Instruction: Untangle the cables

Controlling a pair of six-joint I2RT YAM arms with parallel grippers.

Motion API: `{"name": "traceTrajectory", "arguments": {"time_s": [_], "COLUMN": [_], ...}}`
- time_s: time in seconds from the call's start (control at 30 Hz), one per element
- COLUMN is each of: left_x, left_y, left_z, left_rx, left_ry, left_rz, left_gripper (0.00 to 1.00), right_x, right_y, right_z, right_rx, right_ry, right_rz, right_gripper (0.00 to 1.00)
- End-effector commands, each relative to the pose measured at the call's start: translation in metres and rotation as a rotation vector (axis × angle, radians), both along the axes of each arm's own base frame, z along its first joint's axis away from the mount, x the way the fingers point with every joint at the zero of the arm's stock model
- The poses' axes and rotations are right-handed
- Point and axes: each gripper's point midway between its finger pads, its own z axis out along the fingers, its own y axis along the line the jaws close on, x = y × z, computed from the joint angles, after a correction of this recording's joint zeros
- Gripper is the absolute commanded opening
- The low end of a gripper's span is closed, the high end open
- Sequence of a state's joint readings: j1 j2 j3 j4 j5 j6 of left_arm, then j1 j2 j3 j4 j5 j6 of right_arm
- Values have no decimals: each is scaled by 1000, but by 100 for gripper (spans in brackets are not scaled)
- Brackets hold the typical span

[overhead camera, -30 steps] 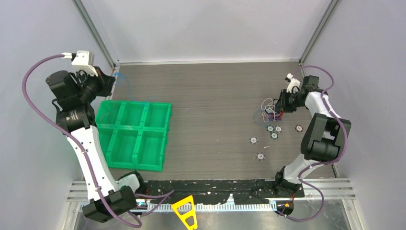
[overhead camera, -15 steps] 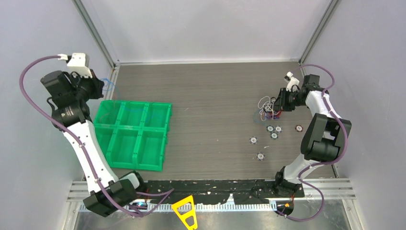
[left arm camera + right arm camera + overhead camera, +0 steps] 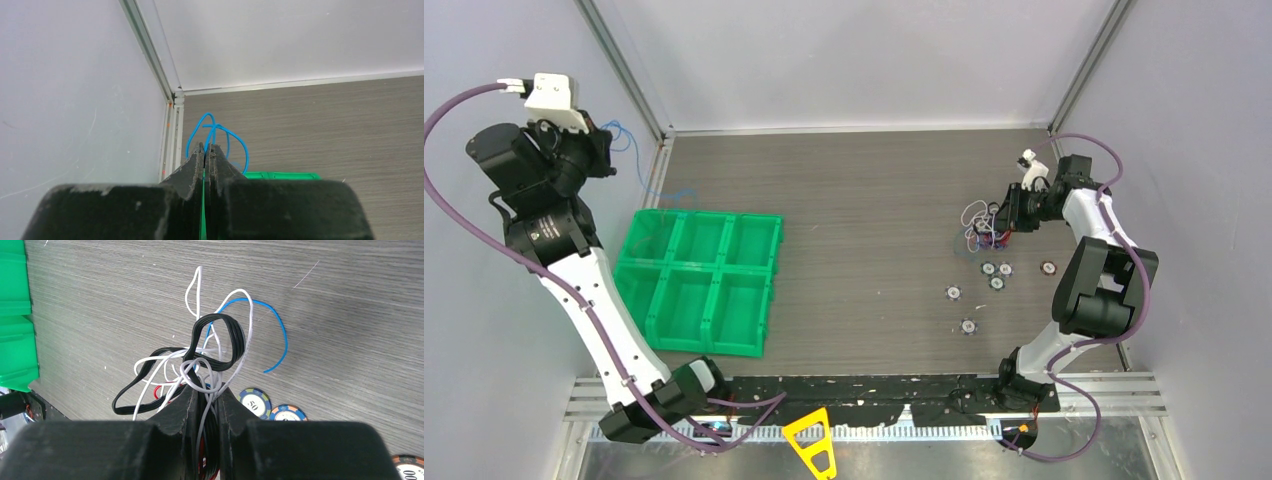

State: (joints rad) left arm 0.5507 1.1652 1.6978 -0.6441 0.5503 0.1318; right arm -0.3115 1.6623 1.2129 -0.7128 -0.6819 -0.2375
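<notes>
Cables [image 3: 220,318] pinched in right tool [image 3: 206,390]; chip [image 3: 255,402] reads 50.

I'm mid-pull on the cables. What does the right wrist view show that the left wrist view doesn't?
Only the right wrist: the right gripper shut on the cable tangle of white, black and red loops, a blue strand arcing out of it, and chips lying just beyond. Only the left wrist: the left gripper shut on a separate blue cable, in front of the enclosure's back corner. Both: part of the green bin and the grey wood-grain table.
</notes>
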Motion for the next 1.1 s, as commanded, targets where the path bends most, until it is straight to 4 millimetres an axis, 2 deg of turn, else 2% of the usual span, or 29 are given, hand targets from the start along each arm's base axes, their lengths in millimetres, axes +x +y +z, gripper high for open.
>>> {"name": "traceTrajectory", "arguments": {"time_s": [0.0, 0.13, 0.3, 0.43, 0.53, 0.63, 0.83, 0.93, 1.07], "left_x": [7, 15, 21, 28, 34, 47, 76, 77, 63], "left_y": [10, 20, 11, 9, -4, -19, -19, -14, -12], "left_z": [-12, -50, -106, -138, -164, -193, -267, -305, -347], "left_rx": [4, 13, -6, -10, -13, 23, 72, 97, 119], "left_ry": [23, 102, 196, 252, 309, 359, 532, 641, 782], "left_rz": [15, 19, -52, -63, -106, -139, -108, -80, -87], "left_gripper": [0, 0, 0, 0, 0, 0, 0, 0, 0], "right_x": [10, 10, 8, 6, 7, 8, 7, 4, 1], "right_y": [0, 1, 1, 2, 2, 3, 6, 7, 10], "right_z": [23, 23, 18, 14, 13, 10, 12, 15, 17], "right_rx": [-5, -2, 2, 6, 8, 21, 40, 40, 58], "right_ry": [-83, -80, -69, -55, -55, -44, -39, -46, -45], "right_rz": [23, 24, 27, 27, 28, 24, 27, 35, 51], "right_gripper": [9, 9, 9, 9, 9, 9, 9, 9, 9]}}
